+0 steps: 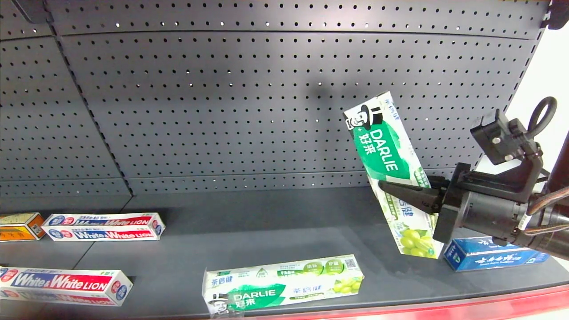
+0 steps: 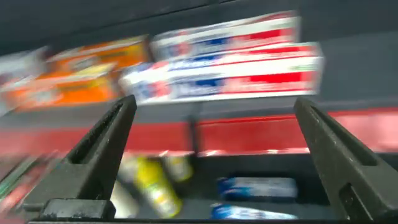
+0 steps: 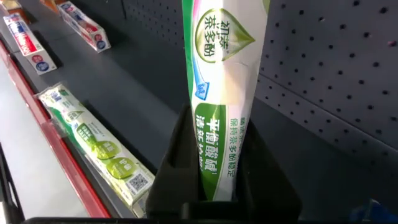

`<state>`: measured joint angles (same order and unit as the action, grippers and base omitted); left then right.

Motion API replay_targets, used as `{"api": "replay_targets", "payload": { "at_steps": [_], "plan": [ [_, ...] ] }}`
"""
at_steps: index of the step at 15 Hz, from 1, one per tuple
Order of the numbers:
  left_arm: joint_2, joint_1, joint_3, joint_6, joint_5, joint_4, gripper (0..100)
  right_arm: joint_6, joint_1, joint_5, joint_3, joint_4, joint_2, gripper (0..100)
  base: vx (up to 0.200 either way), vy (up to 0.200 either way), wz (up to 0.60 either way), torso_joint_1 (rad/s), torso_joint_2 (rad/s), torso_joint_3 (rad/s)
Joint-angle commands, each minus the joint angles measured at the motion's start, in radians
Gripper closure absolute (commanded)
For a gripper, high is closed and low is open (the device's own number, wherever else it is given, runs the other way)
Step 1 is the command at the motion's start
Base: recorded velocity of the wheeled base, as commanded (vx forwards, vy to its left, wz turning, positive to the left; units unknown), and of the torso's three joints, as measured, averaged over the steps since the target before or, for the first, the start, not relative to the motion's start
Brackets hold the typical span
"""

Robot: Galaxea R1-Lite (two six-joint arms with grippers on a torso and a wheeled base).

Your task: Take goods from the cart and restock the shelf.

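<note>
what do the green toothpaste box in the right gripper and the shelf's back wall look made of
green toothpaste box: apparently thin printed cardboard, glossy; it has crisp folded edges and a light sheen.
back wall: probably painted sheet metal, matte dark grey; it is flat, with even rows of punched holes.

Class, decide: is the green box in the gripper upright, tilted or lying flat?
Tilted: the green box slants in the right gripper, its top leaning toward the robot's left, while a second box lies flat.
</note>
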<state>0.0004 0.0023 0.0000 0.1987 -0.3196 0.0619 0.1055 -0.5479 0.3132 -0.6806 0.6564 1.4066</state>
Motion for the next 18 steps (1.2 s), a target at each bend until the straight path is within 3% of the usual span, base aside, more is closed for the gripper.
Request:
{"api": "replay_targets", "payload": {
  "at_steps": [1, 3, 7, 8, 10, 13, 16, 17, 18],
  "plan": [
    [0.0, -0.001, 0.0, 0.004, -0.024, -0.001, 0, 0.0, -0.004, -0.002, -0.013, 0.0, 0.023, 100, 0.0, 0.0, 0.0, 0.0, 0.0, 0.0],
    [0.0, -0.002, -0.002, -0.001, 0.175, -0.002, 0, 0.0, -0.001, -0.003, -0.01, 0.0, 0.018, 100, 0.0, 0.0, 0.0, 0.0, 0.0, 0.0],
    [0.0, -0.002, -0.002, -0.01, 0.389, -0.004, 0, 0.0, -0.004, -0.003, -0.034, -0.001, 0.025, 100, 0.0, 0.0, 0.0, 0.0, 0.0, 0.0],
    [0.0, -0.002, 0.0, -0.019, 0.476, -0.024, 0, 0.0, -0.004, -0.005, -0.05, -0.004, 0.029, 100, 0.0, 0.0, 0.0, 0.0, 0.0, 0.0],
    [0.0, -0.001, -0.008, -0.022, 0.494, -0.067, 0, 0.0, -0.006, -0.005, -0.056, -0.004, 0.029, 100, 0.0, 0.0, 0.0, 0.0, 0.0, 0.0],
    [0.0, -0.001, -0.003, -0.07, 0.37, -0.067, 0, 0.0, -0.006, -0.014, -0.053, -0.006, 0.025, 100, 0.0, 0.0, 0.0, 0.0, 0.0, 0.0],
    [0.0, -0.001, -0.002, -0.16, 0.361, -0.067, 0, 0.0, -0.004, -0.014, -0.062, -0.006, 0.057, 100, 0.0, 0.0, 0.0, 0.0, 0.0, 0.0],
    [0.0, -0.001, -0.002, -0.18, 0.358, -0.067, 0, 0.002, -0.004, -0.014, -0.063, -0.009, 0.063, 100, 0.0, 0.0, 0.0, 0.0, 0.0, 0.0],
    [0.0, -0.001, -0.002, -0.18, 0.358, -0.067, 0, 0.005, -0.007, -0.014, -0.063, -0.021, 0.066, 100, 0.0, 0.0, 0.0, 0.0, 0.0, 0.0]
  ]
}}
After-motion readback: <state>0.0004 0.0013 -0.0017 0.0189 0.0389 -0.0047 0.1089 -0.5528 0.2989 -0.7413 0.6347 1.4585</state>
